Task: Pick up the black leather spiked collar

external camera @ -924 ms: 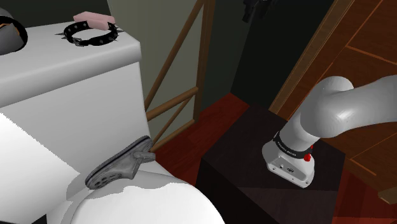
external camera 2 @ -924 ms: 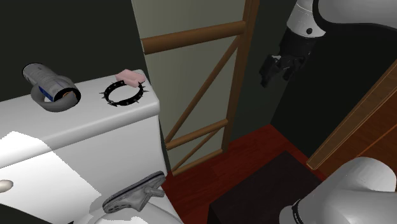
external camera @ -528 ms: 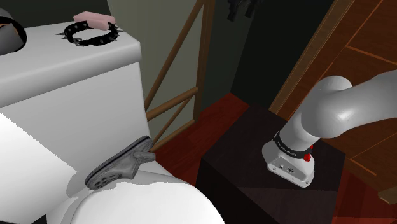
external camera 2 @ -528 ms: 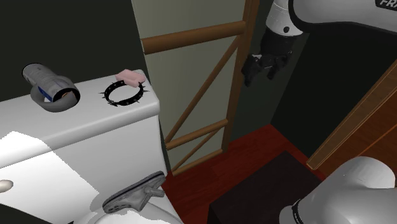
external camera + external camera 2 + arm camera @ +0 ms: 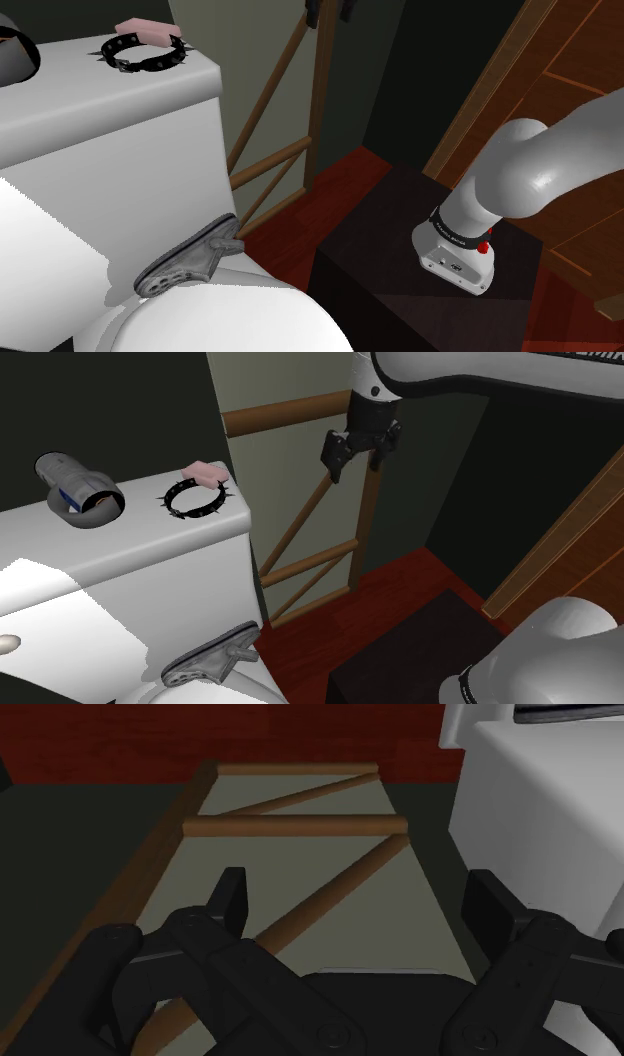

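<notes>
The black collar (image 5: 145, 55) with pale spikes lies flat in a ring near the right end of a white toilet tank's lid (image 5: 80, 90); the second exterior view shows the collar (image 5: 197, 498) too. My gripper (image 5: 355, 464) hangs in the air well to the right of the tank, a little above lid height, in front of a wooden ladder frame (image 5: 300, 552). At the shoulder view's top edge my gripper (image 5: 330, 12) is partly cut off. In the wrist view the gripper (image 5: 360, 904) is open, nothing between its fingers, with the frame's rungs (image 5: 295, 826) below and the tank's white side (image 5: 530, 814) beside it.
A pink block (image 5: 207, 471) lies just behind the collar. A grey hair-dryer-like thing (image 5: 80, 487) rests at the lid's other end. A grey clog lies on the toilet below the tank. The dark stand (image 5: 390, 250) sits on a red floor (image 5: 400, 592), with wooden panels (image 5: 560, 80) at the right.
My gripper has travelled steadily toward the left of both exterior views, from beside the dark wall to in front of the ladder frame, closer to the tank. It stays open. The collar has not moved.
</notes>
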### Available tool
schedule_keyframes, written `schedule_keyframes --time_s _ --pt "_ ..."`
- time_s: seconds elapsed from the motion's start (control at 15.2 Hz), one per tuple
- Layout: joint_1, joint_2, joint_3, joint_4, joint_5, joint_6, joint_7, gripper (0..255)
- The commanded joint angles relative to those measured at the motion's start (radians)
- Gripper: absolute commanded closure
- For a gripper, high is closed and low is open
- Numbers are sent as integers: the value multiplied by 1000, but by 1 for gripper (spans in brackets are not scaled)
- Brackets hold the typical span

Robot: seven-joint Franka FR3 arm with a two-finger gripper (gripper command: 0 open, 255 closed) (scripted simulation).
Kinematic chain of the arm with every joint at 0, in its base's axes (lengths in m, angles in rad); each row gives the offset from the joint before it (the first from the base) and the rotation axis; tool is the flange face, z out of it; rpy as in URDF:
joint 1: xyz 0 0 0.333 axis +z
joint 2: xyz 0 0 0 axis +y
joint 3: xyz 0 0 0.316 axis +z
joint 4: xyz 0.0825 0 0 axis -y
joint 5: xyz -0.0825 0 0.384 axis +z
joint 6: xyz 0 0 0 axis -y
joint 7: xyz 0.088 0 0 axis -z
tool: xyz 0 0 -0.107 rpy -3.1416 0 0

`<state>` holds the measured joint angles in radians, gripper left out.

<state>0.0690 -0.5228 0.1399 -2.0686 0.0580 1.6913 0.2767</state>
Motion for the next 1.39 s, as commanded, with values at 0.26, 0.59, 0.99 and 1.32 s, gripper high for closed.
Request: schedule_keyframes --time_s 0.26,0.59,0.99,1.32 --pt "20 184 98 180 -11 9 108 0" --pt "41 356 176 365 -56 -8 205 0" --pt "99 602 259 655 -162 -73 326 0" --pt "161 750 284 835 -236 -122 382 0"
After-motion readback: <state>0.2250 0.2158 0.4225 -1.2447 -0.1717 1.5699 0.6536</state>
